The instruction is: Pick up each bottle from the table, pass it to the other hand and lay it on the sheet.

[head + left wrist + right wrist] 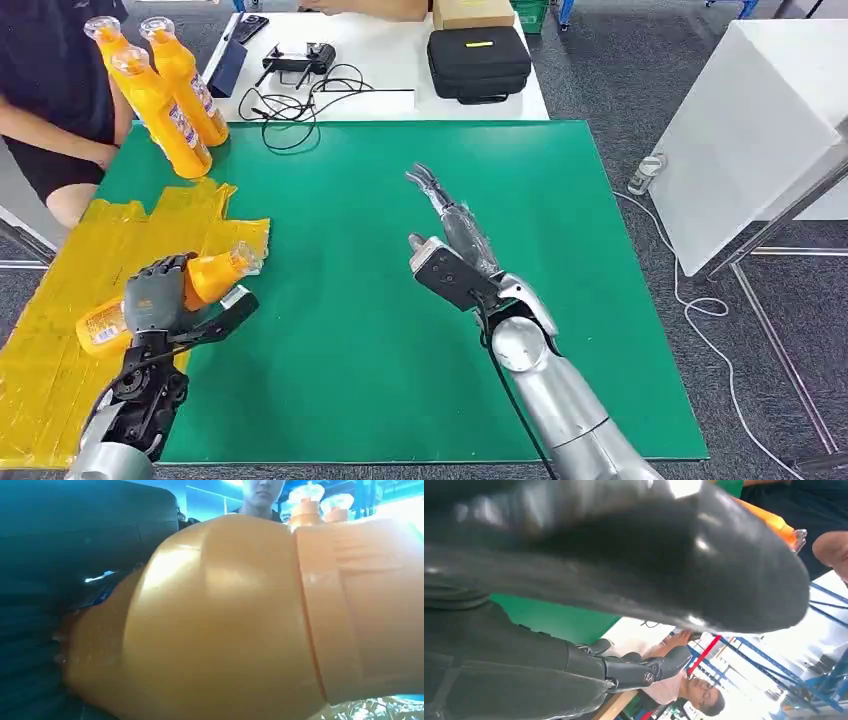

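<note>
My left hand [162, 300] grips an orange bottle [200, 283] lying on its side over the yellow sheet [60, 370] at the table's left; its clear cap points toward the green mat. In the left wrist view the bottle's orange body [225, 620] sits right against the camera. Three more orange bottles [170, 110] stand upright at the far left corner of the green table [400, 300]. My right hand [450, 220] hovers above the middle of the table with its fingers stretched out and nothing in it; its dark thumb [624, 555] looms large in the right wrist view.
A person in dark clothes [50, 90] sits at the far left beside the upright bottles. Behind the green mat a white table [390, 60] carries a black case [478, 62], cables and a controller. A white board [740, 130] leans at the right.
</note>
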Controlling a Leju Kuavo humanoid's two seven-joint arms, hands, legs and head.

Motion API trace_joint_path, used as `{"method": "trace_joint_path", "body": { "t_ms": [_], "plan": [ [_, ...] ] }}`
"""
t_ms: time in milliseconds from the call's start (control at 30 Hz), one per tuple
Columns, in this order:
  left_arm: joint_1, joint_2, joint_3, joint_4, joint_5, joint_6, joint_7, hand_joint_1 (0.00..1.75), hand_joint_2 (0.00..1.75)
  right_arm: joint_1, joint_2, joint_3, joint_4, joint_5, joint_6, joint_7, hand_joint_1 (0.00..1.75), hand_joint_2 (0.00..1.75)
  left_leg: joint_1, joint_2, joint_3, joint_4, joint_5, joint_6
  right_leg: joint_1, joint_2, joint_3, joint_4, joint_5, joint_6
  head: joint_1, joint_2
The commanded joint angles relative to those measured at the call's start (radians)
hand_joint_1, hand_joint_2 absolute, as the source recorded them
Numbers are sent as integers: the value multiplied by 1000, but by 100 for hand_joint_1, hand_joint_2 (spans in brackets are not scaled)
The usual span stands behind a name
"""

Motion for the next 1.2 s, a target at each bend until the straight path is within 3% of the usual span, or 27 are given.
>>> {"method": "trace_joint_path", "body": {
  "t_ms": [33, 67, 100, 133, 200, 433, 867, 1033, 1200],
  "plan": [
    [-33, -41, -118, 142, -20, -32, 18, 175, 175, -72, 4, -2, 100, 3, 20, -3, 0, 0, 0, -1, 5, 0, -2, -1, 0, -3, 5, 0, -2, 1, 0, 0],
    [-37, -41, -136, 156, -20, -41, 32, 5, 175, -75, 6, -3, 105, 3, 21, -3, 0, 0, 0, -1, 3, -1, -1, -1, 0, -2, 3, -1, -1, 1, 0, 0],
    [-44, -40, -157, 176, -32, -95, 42, 0, 0, -83, 11, -3, 114, 3, 25, -7, 0, 0, 1, -1, 5, 0, -2, -1, 1, -2, 5, -1, -2, 1, 0, 0],
    [-53, -43, -140, 188, 1, -192, 12, 0, 0, -86, 13, -3, 117, 6, 27, -9, 0, 0, 1, -1, 5, 0, -2, -1, 1, -3, 6, 0, -2, 1, 0, 0],
    [-65, -34, -170, 197, -15, -353, 68, 0, 0, -82, 16, -8, 106, 14, 31, -11, 0, 0, 1, 0, 2, 0, -1, -1, 0, -1, 2, 0, -1, 1, 0, 0],
    [-70, -13, -163, 195, 15, -458, 78, 0, 0, -35, 9, -21, 54, 42, 32, -1, 0, 0, 0, -5, 6, -1, 0, -1, 0, -6, 8, -1, -1, 0, 0, 0],
    [-69, -10, -163, 193, 15, -459, 77, 0, 0, -35, 9, -22, 53, 43, 32, -1, 0, 0, 0, -4, 12, -1, 0, -3, 0, -6, 13, -1, -1, 0, 0, 0],
    [-67, 4, -163, 200, 25, -539, 105, 0, 0, -27, 6, -32, 58, 57, 41, -1, 0, 0, 1, -3, 13, -1, 0, -3, 1, -6, 14, -1, -1, 0, 0, 0],
    [-68, 3, -99, 166, 131, -464, -8, 0, 0, -9, 3, -49, 42, 67, 38, 0, 0, 0, 0, -3, 13, -2, 1, -3, 0, -5, 14, -1, 0, 0, 0, 0]
  ]
}}
